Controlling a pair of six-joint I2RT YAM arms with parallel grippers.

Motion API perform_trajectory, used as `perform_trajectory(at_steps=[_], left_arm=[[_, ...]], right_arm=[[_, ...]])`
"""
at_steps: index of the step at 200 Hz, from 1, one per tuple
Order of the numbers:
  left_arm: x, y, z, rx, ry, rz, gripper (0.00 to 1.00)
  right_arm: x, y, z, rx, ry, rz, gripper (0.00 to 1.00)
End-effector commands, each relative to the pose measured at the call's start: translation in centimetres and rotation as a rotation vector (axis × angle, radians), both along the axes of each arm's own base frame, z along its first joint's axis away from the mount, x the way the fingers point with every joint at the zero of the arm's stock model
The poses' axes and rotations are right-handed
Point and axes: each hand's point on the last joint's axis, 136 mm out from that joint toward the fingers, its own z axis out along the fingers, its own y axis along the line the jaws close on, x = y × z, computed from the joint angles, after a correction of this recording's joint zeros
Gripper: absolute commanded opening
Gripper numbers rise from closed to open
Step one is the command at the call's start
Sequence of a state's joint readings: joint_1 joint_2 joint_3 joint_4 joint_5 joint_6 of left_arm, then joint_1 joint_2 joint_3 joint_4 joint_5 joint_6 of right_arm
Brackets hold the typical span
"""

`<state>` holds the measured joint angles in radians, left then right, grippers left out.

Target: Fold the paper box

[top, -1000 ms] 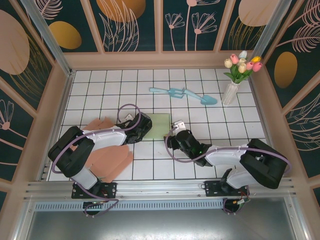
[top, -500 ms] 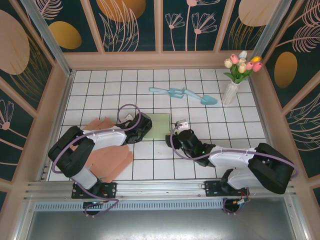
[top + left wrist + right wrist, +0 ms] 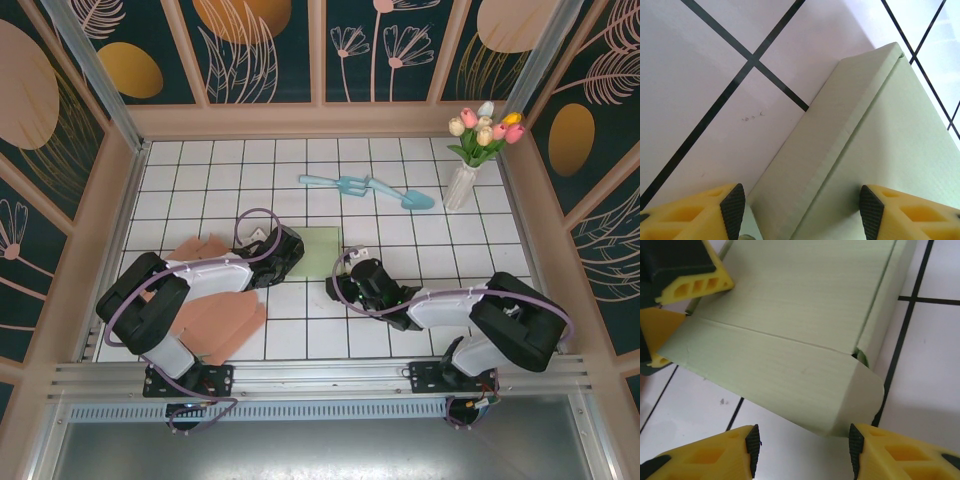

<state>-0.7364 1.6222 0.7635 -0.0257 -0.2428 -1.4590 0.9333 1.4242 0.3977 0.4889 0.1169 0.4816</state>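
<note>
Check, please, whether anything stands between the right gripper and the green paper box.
Nothing visible does. In the right wrist view the right gripper has its jaws apart right at the green paper box, whose rounded flap reaches the gap between them.

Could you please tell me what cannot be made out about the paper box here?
Top external: the wrist of the left arm covers the left side of the paper box.
Left wrist: the frame's edges cut the box off; whether the left gripper touches it is unclear.
Right wrist: the dark bit behind the box's rounded flap is too small to identify.
</note>
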Motion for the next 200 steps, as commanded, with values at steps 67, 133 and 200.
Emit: perform_trajectory(at_steps=[67,133,200], left_arm=[[-2.2,2.5,-3.5,0.11,0.111,-0.006,0.64],[-2.2,2.5,-3.5,0.11,0.113,-0.007,0.64],[-2.2,2.6,-3.5,0.11,0.111,-0.009,0.64]], right_arm=[[1.6,0.7,0.8,0.033,-0.032,-0.012,0.45],[1.7,1.1,1.1,0.042,-0.051,0.011,0.41],[2.3,0.7,-0.1,-0.01,-0.063,-0.002,0.42]])
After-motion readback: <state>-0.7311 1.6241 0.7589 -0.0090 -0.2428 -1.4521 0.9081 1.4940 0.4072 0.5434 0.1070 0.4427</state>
